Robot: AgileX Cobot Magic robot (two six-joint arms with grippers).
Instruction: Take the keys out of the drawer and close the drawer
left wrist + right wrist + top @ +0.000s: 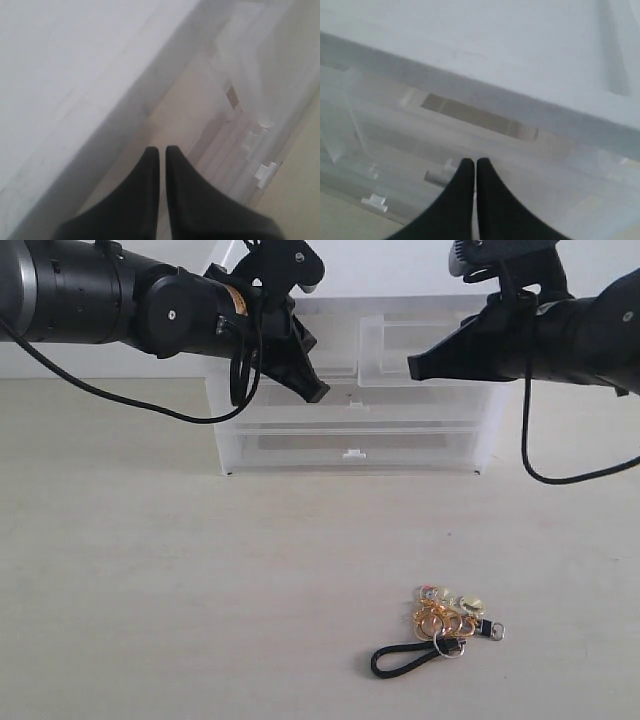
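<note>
**Loose keys (445, 618) on the table (150, 590), both grippers closed**

The keys lie well in front of the drawer unit (300, 445). Their long axis runs slantwise: black cord loop (403, 659) toward near-left, rings and keys toward far-right. My right gripper (413, 366), jaws pressed together and empty, sits at the front of the drawer (445, 340); I can't tell if it touches. The left gripper (317, 393) is likewise pinched together, holding nothing. Only the exterior view shows the keys. The wrist views give blurred clear plastic and white tab handles (374, 201). Single keys are too small to count.
</note>
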